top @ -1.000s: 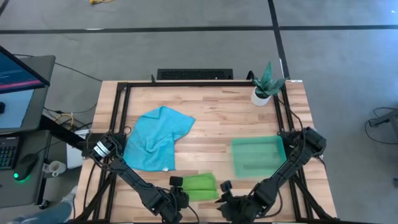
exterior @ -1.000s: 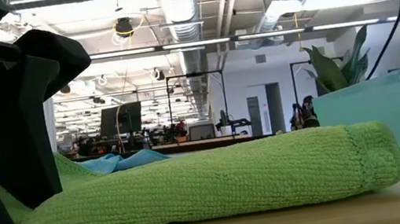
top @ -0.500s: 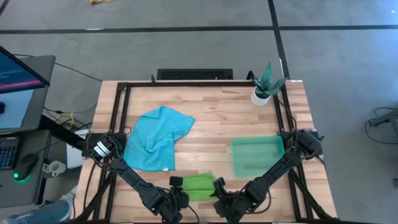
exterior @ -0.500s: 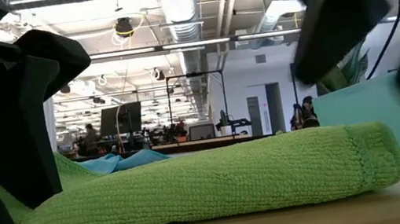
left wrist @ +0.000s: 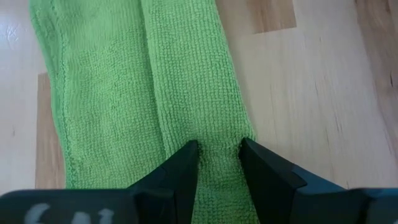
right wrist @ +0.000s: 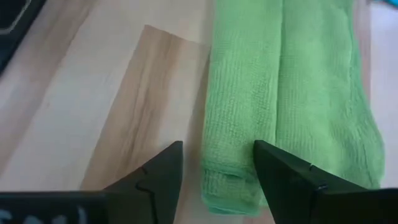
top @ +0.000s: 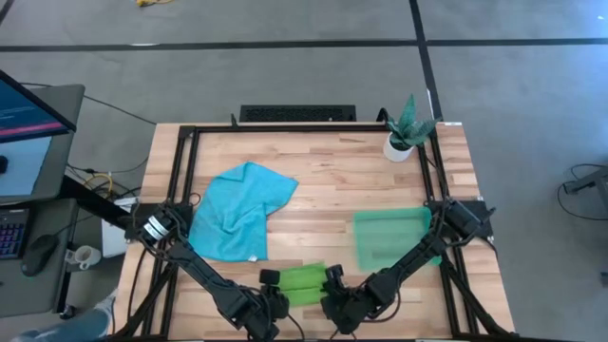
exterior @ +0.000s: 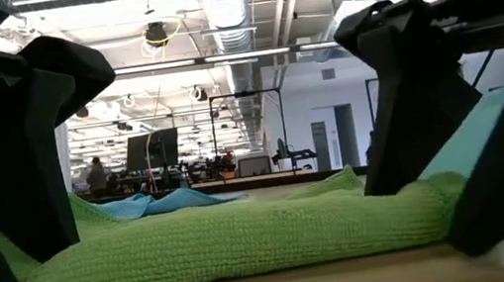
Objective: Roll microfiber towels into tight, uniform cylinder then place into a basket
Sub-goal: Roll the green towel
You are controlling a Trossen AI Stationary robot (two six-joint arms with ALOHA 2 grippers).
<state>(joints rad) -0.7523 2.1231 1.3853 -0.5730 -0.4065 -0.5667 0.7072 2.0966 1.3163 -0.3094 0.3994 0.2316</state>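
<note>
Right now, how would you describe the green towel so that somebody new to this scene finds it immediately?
Start at the wooden table and go to its near edge, between the two arms. The green towel lies there, folded into a narrow strip, with the left gripper pinching one end. The only other cloth, the blue towel, lies loose and crumpled farther back.

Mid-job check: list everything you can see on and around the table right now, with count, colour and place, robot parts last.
Lime green microfiber towel: one, folded into a long band, near table edge between the grippers.
Turquoise blue microfiber towel: one, crumpled, table's left half.
Translucent green plastic basket: one, right half, nothing visible inside.
Small white plant pot with green plant: one, far right corner.
Wooden table: one, light wood, black frame.
Monitor: one, lit screen, off the table's left.
Left gripper: dark, shut on the lime towel's end.
Right gripper: dark, open, astride the towel's other end.
</note>
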